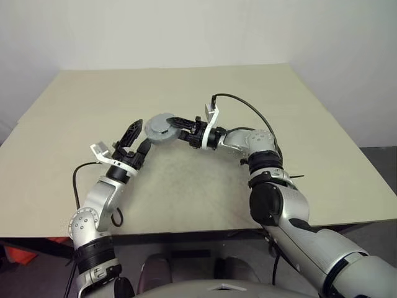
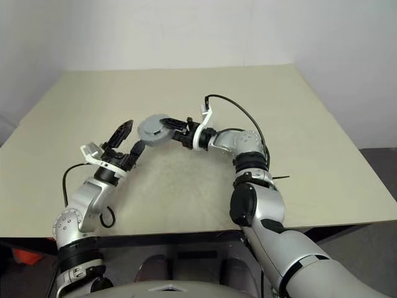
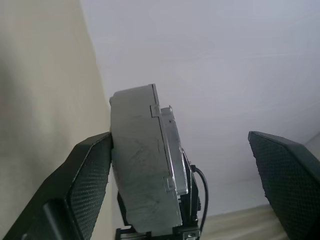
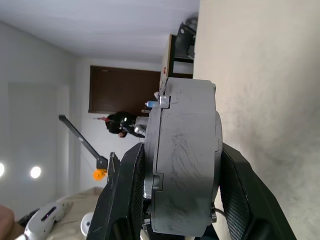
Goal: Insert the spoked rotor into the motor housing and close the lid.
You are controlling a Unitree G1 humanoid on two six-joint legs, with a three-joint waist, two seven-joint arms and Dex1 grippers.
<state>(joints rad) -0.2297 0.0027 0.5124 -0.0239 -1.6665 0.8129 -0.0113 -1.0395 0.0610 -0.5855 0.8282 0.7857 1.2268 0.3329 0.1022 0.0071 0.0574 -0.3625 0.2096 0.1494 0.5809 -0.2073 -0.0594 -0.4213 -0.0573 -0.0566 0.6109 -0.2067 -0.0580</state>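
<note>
A thick grey round puck (image 1: 160,128) hangs above the table, and my right gripper (image 1: 172,128) is shut on its two flat sides. It looks like the motor housing (image 4: 190,150) with the lid (image 2: 153,129) lying on it. The lid's flat grey face has a plain centre and a notched edge. The housing's inside and the spoked rotor are hidden. My left gripper (image 1: 138,139) stands open just left of the puck. One of its fingers (image 3: 90,180) is close against the rim. I cannot tell whether it touches.
The beige table (image 1: 186,186) stretches under both arms, its front edge near me and its right edge beyond my right elbow. A black cable (image 1: 245,105) loops over my right wrist. A pale wall stands behind the table.
</note>
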